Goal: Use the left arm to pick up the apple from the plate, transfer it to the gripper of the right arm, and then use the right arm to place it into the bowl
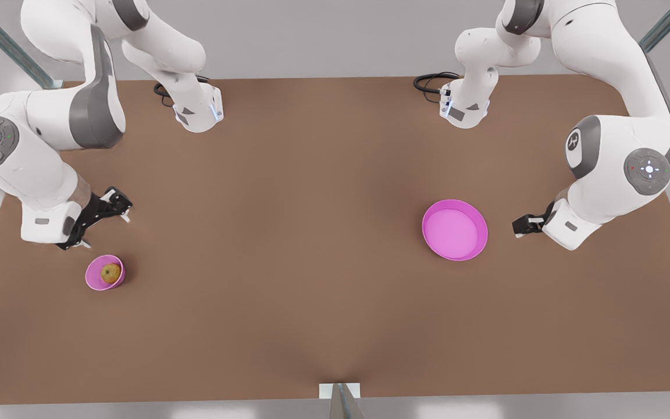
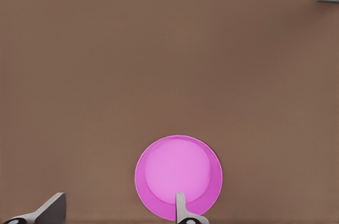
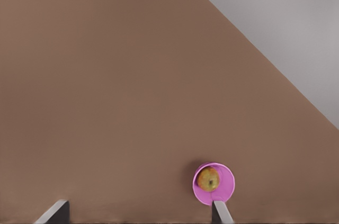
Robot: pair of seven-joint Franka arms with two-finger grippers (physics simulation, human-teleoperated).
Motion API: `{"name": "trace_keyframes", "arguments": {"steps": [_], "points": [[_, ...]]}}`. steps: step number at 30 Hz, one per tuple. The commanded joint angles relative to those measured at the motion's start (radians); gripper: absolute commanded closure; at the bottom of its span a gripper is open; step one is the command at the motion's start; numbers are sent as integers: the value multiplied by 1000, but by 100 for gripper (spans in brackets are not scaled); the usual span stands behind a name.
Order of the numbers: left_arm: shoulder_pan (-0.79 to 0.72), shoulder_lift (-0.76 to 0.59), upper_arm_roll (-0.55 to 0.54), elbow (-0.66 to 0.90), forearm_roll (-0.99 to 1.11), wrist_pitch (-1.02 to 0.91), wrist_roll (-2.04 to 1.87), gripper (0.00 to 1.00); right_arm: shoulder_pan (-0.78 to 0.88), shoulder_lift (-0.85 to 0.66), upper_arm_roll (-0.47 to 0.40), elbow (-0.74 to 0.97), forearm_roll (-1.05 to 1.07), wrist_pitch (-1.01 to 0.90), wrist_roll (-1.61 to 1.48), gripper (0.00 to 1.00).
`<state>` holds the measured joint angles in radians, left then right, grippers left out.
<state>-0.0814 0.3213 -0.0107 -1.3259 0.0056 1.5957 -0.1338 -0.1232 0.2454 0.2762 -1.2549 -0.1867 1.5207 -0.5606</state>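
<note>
The right gripper (image 1: 105, 218) hangs above the brown table (image 1: 288, 233) at the front view's left, just above and beside the bowl (image 1: 97, 280). Its two fingers (image 3: 221, 212) stand wide apart with nothing between them. In the right wrist view one fingertip overlaps the bowl's rim (image 3: 226, 192), though the front view shows the gripper clear of it.

The left gripper (image 1: 522, 224) hovers at the front view's right, just beside the plate (image 1: 477, 224) and not touching it. Its fingers (image 2: 181, 208) are also spread, holding nothing; in the left wrist view one of them crosses the near edge of the plate (image 2: 153, 155).

The apple (image 1: 111, 273) sits inside the bowl, toward the side nearer the front view's right. Being round, it has no clear long axis. Its yellow-green side faces up, with a darker, reddish tinge along one edge; in the right wrist view (image 3: 208, 179) a small dark spot shows on its top, but I cannot tell whether that is the stem end or the blossom end.

The plate lies flat with a bare pink floor. Bowl and plate are well apart, across most of the table.

Counted: two arms, two grippers, one apple, one bowl, one plate.
</note>
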Motion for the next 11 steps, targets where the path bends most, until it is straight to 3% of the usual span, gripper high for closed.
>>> {"name": "trace_keyframes", "arguments": {"steps": [1, 2, 11], "points": [[0, -2, 0, 1, -1, 1, -18, 0, 103, -95, -158, -72, 73, -76, 556, 0], [0, -2, 0, 1, -1, 1, -18, 0, 106, -164, -206, -191, 95, -13, 559, 0], [-1, -4, 0, 2, -1, 1, -18, 0, 114, -109, -203, -181, 124, 1, 553, 0]]}}
